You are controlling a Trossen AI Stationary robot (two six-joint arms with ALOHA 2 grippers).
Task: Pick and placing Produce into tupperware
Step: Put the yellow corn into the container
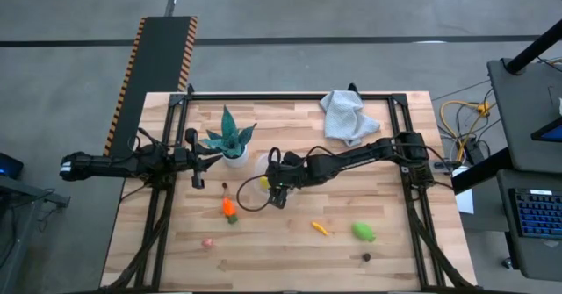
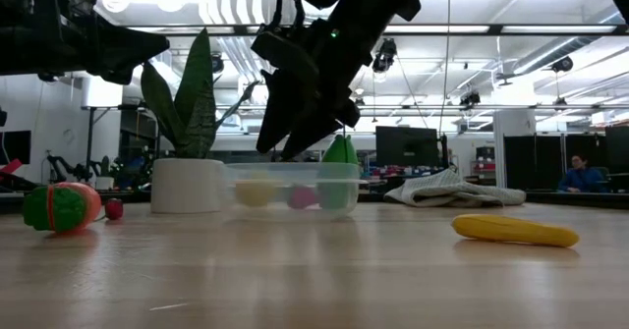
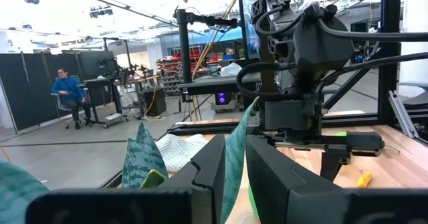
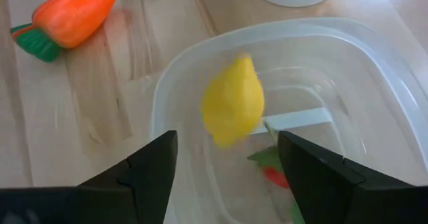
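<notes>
Two dark fingers of our right gripper [image 4: 227, 167] frame the right wrist view, spread wide with nothing between them. Just beyond them a yellow lemon [image 4: 233, 109] sits blurred over the open tupperware [image 4: 374, 63]; we judge it just let go and dropping, not gripped. Deeper in the tub we make out a green and red piece [image 4: 274, 169].

High view: right gripper hangs directly over the tub, near table centre, beside the white pot of the teal plant [image 1: 230, 138]. Our left gripper [image 1: 195, 158] waits on the plant's far side, fingers nearly together, holding nothing we can see.

Produce still out on the table:
- orange carrot with green top [image 1: 229, 209], just beside the tub toward the front edge, closest to the right gripper; in the right wrist view its long axis runs slantwise to the line across the fingers.
- yellow piece [image 1: 320, 228] and green piece [image 1: 363, 232], farther out on the right arm's side.
- pink piece [image 1: 207, 241], front left.
- dark piece [image 1: 366, 257], front right.

Our judgement: carrot is next, a short move for the right arm, with a wrist turn so the fingers close across its width.
</notes>
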